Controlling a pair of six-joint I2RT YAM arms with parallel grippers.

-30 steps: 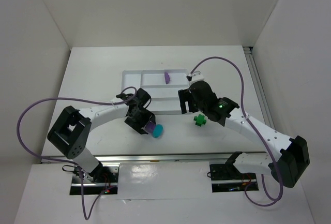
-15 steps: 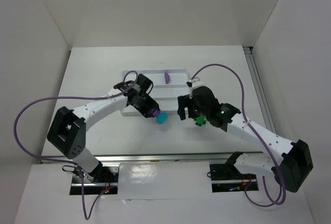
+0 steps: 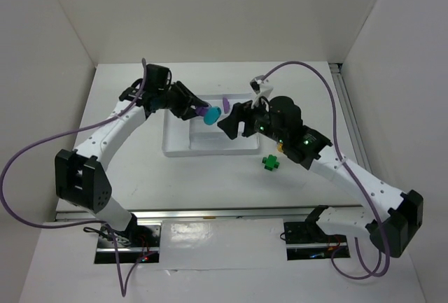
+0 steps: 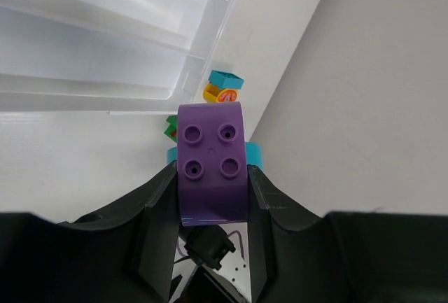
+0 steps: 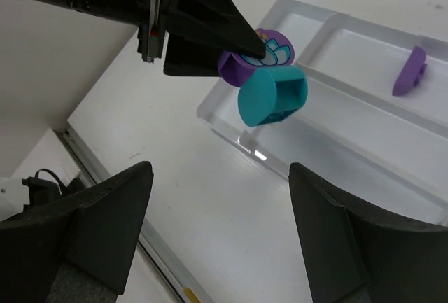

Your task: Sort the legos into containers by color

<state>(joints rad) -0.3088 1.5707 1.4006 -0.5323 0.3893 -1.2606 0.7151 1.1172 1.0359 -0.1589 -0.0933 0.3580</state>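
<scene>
Nearest the arm bases, a green lego [image 3: 269, 162] lies loose on the bench [image 3: 210, 184], unsorted. Beyond it the right tool [image 3: 234, 122] hangs with its fingers wide apart and empty, aimed at the left tool [image 3: 194, 110]. The left tool is clamped on a purple brick [image 4: 211, 159] with a teal piece [image 3: 213, 115] stuck to its far side, both held over the white tray [image 3: 203, 143]. A purple lego [image 3: 226, 103] lies in the tray's far section.

The main risk is the joined pair: released as one, teal lands with purple. Only the purple brick is gripped, so a tug on the teal could twist it loose. The two tools are near each other, and a hasty approach could knock them together.
</scene>
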